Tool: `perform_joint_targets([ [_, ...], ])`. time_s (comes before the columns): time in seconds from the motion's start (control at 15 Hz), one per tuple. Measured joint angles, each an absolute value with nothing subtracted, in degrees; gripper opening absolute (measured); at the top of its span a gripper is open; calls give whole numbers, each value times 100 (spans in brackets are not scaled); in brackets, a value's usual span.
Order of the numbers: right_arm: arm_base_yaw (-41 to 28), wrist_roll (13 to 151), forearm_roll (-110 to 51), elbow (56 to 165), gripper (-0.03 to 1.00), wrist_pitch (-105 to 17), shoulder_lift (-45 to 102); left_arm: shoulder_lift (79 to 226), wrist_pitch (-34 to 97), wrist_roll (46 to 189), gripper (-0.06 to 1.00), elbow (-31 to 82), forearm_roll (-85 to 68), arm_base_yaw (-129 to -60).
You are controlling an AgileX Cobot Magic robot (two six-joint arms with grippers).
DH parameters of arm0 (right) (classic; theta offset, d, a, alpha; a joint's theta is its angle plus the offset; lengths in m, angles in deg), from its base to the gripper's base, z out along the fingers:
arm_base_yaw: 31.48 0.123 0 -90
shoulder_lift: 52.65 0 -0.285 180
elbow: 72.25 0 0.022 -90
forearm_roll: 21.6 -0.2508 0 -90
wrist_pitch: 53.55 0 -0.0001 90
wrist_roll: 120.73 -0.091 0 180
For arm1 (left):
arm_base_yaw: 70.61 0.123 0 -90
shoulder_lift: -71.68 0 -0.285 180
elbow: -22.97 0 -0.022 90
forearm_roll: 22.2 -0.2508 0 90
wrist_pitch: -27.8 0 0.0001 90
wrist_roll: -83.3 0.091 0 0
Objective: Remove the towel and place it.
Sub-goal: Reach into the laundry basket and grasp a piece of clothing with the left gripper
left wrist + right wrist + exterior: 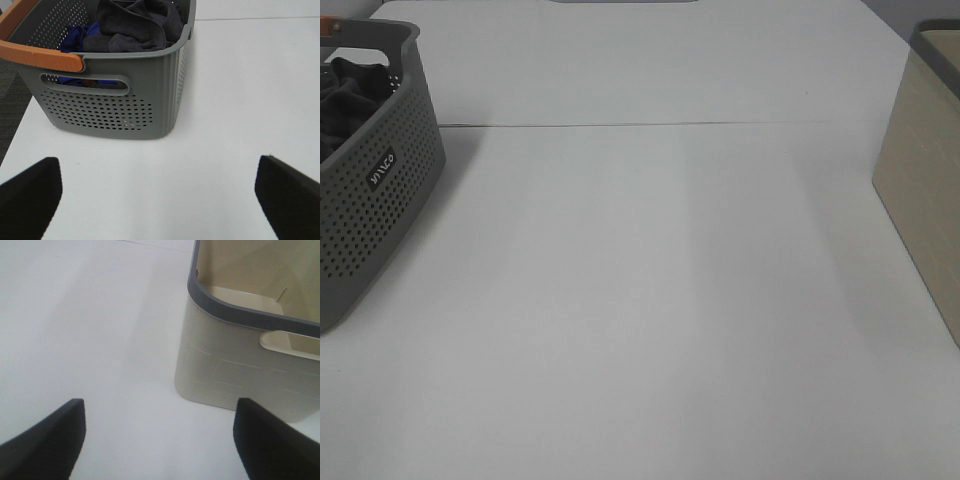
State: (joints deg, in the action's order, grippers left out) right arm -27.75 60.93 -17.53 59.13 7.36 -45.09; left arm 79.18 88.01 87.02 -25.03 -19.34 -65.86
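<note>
Here we go: the towel (136, 24) sits bunched inside the grey perforated basket (112, 107), heaped toward the basket's far end as the left wrist camera sees it. Its dark charcoal pile rises a little above the rim. Next to it in the basket, on the side of the orange handle (42, 56), a blue cloth (75, 37) peeks out, and that one is not the target. The towel is crumpled, so no long axis can be read off it, and no tag shows.

The left gripper (160, 197) hangs over bare table (235, 90) just short of the basket's near wall. Its fingers are spread wide with nothing between them. The towel lies almost dead ahead of it, beyond that wall and over the rim.

The right gripper (157, 437) is splayed and empty too, well apart from the basket, facing a beige bin (225, 375) with a dark grey rim. The high camera catches neither claw.

So the left arm is plainly the nearer one. The coming move looks like a reach forward over the basket's near wall and down onto the towel's crest. The blue cloth lies right against the towel, so a grab set too far toward the handle could take both.
</note>
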Motion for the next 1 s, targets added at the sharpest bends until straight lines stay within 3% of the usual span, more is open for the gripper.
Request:
perform_joint_targets([
  [1.0, -2775, 6093, -1753, 5913, 79, 736, -4509, 7918, 8801, 8702, 99, -2503, -1934, -6586],
])
